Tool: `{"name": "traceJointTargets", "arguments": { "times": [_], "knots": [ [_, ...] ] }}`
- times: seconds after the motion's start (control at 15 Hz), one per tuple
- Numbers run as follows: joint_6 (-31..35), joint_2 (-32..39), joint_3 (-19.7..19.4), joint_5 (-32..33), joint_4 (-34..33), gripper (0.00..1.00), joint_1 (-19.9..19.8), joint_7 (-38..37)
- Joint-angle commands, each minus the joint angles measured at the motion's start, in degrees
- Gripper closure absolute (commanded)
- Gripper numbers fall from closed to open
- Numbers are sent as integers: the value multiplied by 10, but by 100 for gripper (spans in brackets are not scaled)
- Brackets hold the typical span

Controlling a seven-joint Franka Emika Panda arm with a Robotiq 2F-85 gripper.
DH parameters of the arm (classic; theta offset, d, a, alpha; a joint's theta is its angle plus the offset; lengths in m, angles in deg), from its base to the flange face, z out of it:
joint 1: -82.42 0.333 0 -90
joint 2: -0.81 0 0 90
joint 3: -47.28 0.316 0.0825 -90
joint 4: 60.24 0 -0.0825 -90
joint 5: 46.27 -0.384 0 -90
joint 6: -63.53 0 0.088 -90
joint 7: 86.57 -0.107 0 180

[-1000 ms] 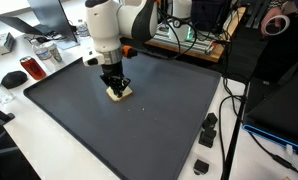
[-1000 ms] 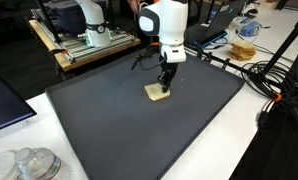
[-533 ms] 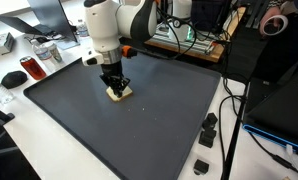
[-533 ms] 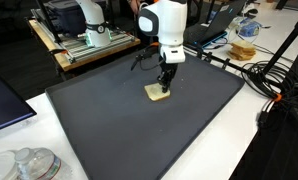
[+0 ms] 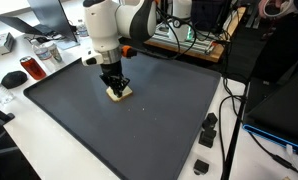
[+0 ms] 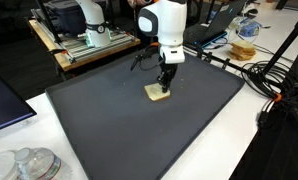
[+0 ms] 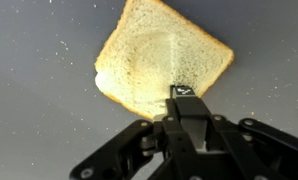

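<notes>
A slice of white bread lies flat on the dark grey mat, seen in both exterior views. My gripper points straight down over the slice's near edge, its two fingers slightly open with a small gap between them. The fingertips rest at the edge of the slice; whether they pinch any crust is hidden under them. In both exterior views the gripper stands upright on the bread near the middle-back of the mat.
A red can and a black mouse sit off the mat's edge. Small black parts and cables lie beside the mat. A clear plastic container stands at the table corner, with a wooden rack behind.
</notes>
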Motion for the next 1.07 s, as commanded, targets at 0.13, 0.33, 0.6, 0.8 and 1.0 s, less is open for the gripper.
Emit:
{"name": "traceJointTargets", "arguments": {
  "times": [0.13, 0.33, 0.6, 0.8, 1.0],
  "knots": [
    [1, -31, -7, 1, 33, 95, 0, 5],
    [-5, -56, -2, -8, 46, 95, -6, 10],
    [-17, -97, -5, -6, 67, 95, -2, 4],
    [-28, -121, -11, 2, 80, 95, 4, -2],
    [-43, -136, -11, 8, 90, 95, 7, 1]
  ]
}}
